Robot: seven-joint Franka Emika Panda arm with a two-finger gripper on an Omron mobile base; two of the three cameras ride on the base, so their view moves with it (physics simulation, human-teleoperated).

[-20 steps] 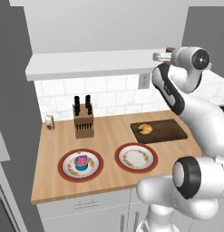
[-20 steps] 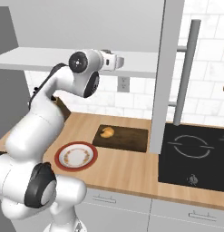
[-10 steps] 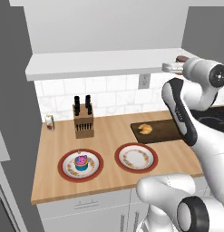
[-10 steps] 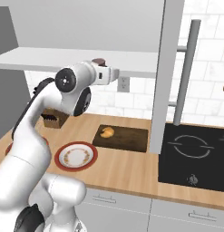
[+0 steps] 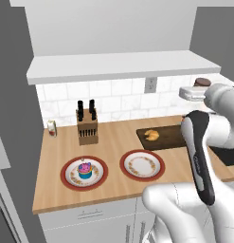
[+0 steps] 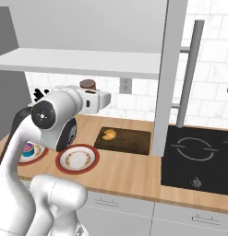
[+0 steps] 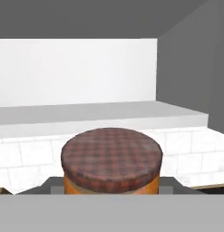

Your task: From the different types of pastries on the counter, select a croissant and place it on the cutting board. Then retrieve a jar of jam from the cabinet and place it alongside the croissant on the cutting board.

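Orange jar of jam (image 7: 111, 166) sits clamped between jaws.

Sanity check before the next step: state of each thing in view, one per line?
croissant: lying on the cutting board
jar of jam: lid on, held off the counter
end effector: shut on the jar of jam
cupcake: upright on the left red-rimmed plate
right red-rimmed plate: holds nothing
knife block: upright, knives in
white shaker: upright by the wall
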